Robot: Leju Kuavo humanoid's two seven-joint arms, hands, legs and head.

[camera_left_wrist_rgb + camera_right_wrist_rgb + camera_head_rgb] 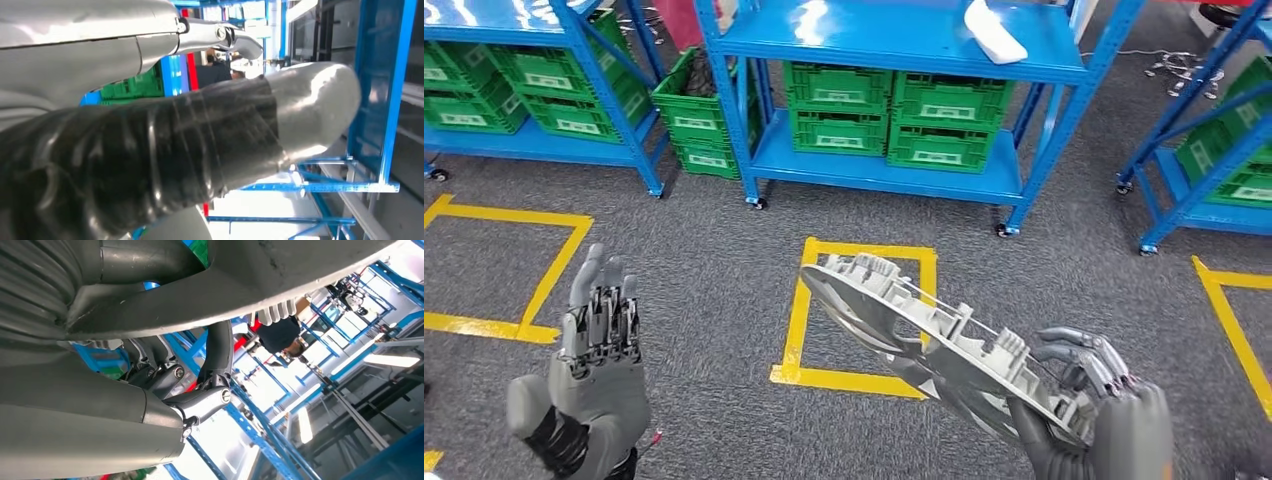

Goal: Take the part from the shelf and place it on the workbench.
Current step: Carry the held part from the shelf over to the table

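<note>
Grey part [924, 335] in right robot hand [1089, 410], above floor

A grey carpeted floor [724, 250] spreads across the scene, marked with yellow tape squares [864, 310]: one near the middle, one at the left, part of one at the right. At the far side stand blue shelf racks [894, 45] on small castors. The middle rack's lower shelf carries green crates [894, 120] stacked in two rows; its upper shelf holds a white object [996, 32]. The left rack also carries green crates, and more stand on the floor between the racks.
</note>
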